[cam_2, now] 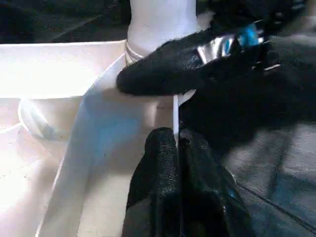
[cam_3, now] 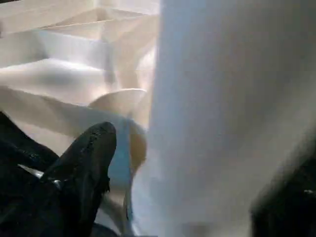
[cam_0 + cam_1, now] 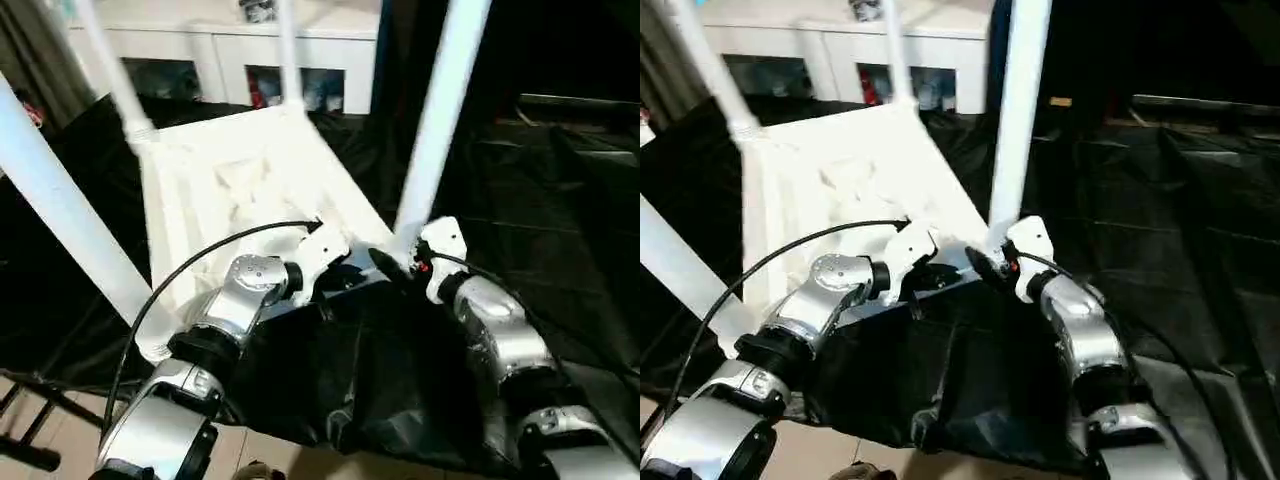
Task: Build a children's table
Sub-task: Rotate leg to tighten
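Left pincer [image 1: 177, 148] pinches the tabletop's [image 3: 240, 190] rim, right pincer [image 3: 395, 262] straddles the last leg [image 3: 440, 120] unclamped — next, press it home.

You're looking at a white plastic children's table [image 3: 240, 190], its ribbed underside smooth with a soft sheen, and its long tubular white legs [image 3: 440, 110] equally smooth and faintly glossy. It lies on crinkled black cloth [image 3: 400, 370] with a dull shine. Your forearms [image 3: 500, 335] are brushed silver metal; the left gripper's [image 1: 177, 163] black fingers look matt and slightly grainy.
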